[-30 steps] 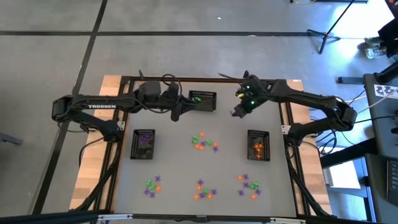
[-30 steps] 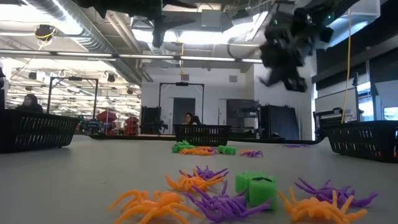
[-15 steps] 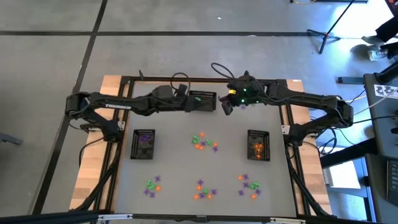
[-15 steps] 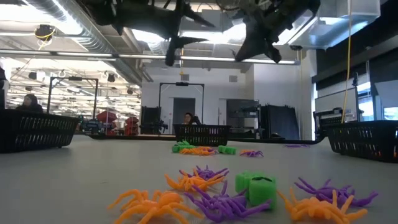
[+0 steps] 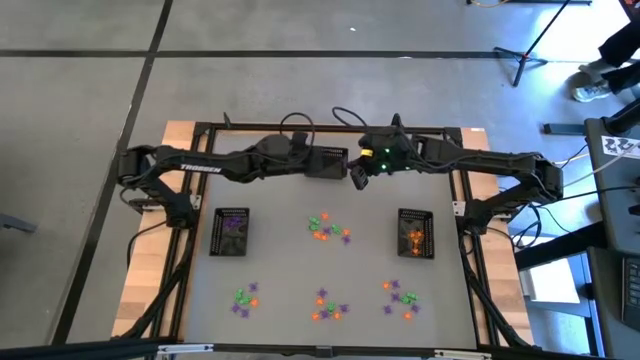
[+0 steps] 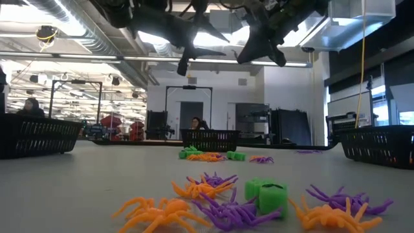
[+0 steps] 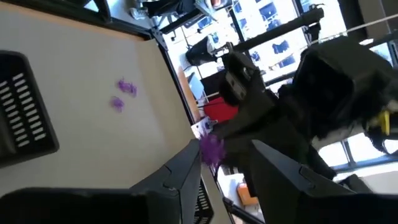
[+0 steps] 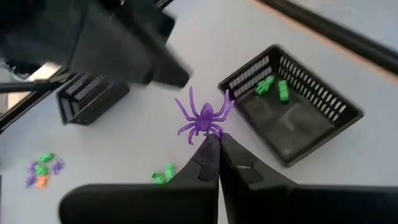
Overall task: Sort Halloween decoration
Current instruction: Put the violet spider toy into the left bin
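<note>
My right gripper [image 8: 214,138] is shut on a purple plastic spider [image 8: 203,116], one of the Halloween decorations, high over the table's far middle [image 5: 358,176]. My left gripper [image 7: 227,149] faces it from the left [image 5: 340,168], open. In the left wrist view its fingers stand on either side of the spider [image 7: 211,148]; whether they touch it I cannot tell. The other trinkets lie in heaps on the table, at the centre [image 5: 328,228] and along the near edge [image 5: 328,304]. My right gripper pinches the spider by the legs at one end [image 8: 211,130] between its two fingertips. The fingers slant down from the table's right side. The spider sticks out beyond the tips, spread flat and lifted well clear of the table.
A black mesh basket [image 5: 325,160] holding green pieces stands at the far edge, just below the grippers. A second basket [image 5: 231,231] with purple pieces sits at the left, and a third [image 5: 415,232] with orange pieces at the right. Trinket heaps lie near left [image 5: 245,296] and near right [image 5: 400,298].
My right gripper has risen and gone toward the table's left with the spider, staying shut. My left gripper has gone toward the table's right and a little down, rolling at the wrist, until its open fingers stand at the spider.
</note>
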You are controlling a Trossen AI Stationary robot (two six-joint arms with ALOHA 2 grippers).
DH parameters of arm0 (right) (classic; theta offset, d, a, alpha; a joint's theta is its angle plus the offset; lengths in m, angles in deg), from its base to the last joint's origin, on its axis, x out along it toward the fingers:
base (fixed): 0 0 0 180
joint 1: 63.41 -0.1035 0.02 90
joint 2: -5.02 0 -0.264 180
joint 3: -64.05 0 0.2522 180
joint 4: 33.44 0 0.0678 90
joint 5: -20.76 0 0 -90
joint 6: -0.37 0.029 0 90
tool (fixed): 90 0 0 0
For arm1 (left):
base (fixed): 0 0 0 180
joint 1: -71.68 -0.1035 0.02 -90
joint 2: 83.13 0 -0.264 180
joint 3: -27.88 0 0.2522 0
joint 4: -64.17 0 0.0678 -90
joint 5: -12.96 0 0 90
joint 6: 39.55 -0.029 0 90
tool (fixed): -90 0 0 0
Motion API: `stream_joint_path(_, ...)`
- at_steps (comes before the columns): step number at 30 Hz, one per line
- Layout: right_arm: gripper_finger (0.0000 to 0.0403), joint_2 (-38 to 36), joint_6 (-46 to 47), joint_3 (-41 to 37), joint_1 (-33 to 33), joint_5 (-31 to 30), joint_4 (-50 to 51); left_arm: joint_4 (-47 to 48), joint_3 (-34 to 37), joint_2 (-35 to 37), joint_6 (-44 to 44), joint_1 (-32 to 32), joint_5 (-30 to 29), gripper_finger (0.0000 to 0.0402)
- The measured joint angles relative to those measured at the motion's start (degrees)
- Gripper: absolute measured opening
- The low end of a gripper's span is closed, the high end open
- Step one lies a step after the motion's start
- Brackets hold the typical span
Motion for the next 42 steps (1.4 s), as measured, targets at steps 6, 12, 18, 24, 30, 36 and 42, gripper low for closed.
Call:
stream_joint_path(6,0.0001,0.0,1.2,0.0,0.0,0.0,-0.1,0.0,-0.5,-0.2,-1.0,0.0,0.1,0.0127)
stream_joint_path(12,0.0001,1.1,2.0,0.0,0.1,0.5,-3.2,0.4,-0.5,-0.3,-1.1,0.0,0.1,0.0127)
stream_joint_path(18,0.0001,3.6,3.2,0.0,0.1,2.3,-4.9,0.9,-0.5,-0.3,-2.6,0.0,0.0,0.0127)
stream_joint_path(24,0.0001,3.8,3.3,-0.1,0.1,2.6,-5.5,6.2,-0.6,-0.2,-2.7,0.0,-0.2,0.0127)
stream_joint_path(30,0.0,3.8,3.3,-0.1,0.1,2.7,-5.7,7.9,-0.6,-0.2,-2.7,0.1,0.1,0.0127)
stream_joint_path(36,0.0,3.8,3.3,-0.1,0.1,2.6,-5.9,8.7,-0.6,-0.2,-3.2,0.0,0.1,0.0126)
stream_joint_path(42,0.0,3.8,3.3,-0.1,0.1,3.0,-6.2,8.7,-0.6,-0.2,-5.1,0.0,0.6,0.0098)
